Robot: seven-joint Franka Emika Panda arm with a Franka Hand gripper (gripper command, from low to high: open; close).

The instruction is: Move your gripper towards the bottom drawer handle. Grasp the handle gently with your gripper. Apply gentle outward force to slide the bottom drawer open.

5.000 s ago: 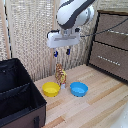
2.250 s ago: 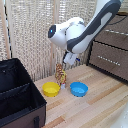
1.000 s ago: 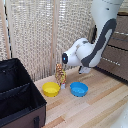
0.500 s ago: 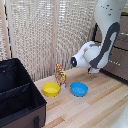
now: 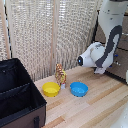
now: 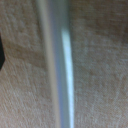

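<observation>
The gripper itself hides behind the arm's bulky white wrist in the exterior view, so I cannot tell whether its fingers stand wide or narrow. The wrist view is filled by a blurred silver bar, the bottom drawer handle (image 6: 61,65), lying against a tan, textured surface; a dark sliver at one edge may be a fingertip, but the blur forbids certainty.

Over the last few seconds the arm (image 5: 102,52) has swung down from high above the bowls and across to the dresser (image 5: 121,62) at the exterior view's right, and half a second ago it was already nearly where it is now. I judge that the approach is about finished and the grasp comes next; the drawer front behind the arm seems not yet pulled out.

Taking the dresser as landmark: its brown fronts are mostly covered by the arm, so the handle cannot be made out in the exterior view. Away from it, on the wooden table (image 5: 100,107), sit a blue bowl (image 5: 79,89), then a yellow bowl (image 5: 51,89), with a small giraffe-like toy (image 5: 60,75) just behind them. Farthest off is the black fabric case (image 5: 17,97). None of these stands between the arm and the drawer.
</observation>
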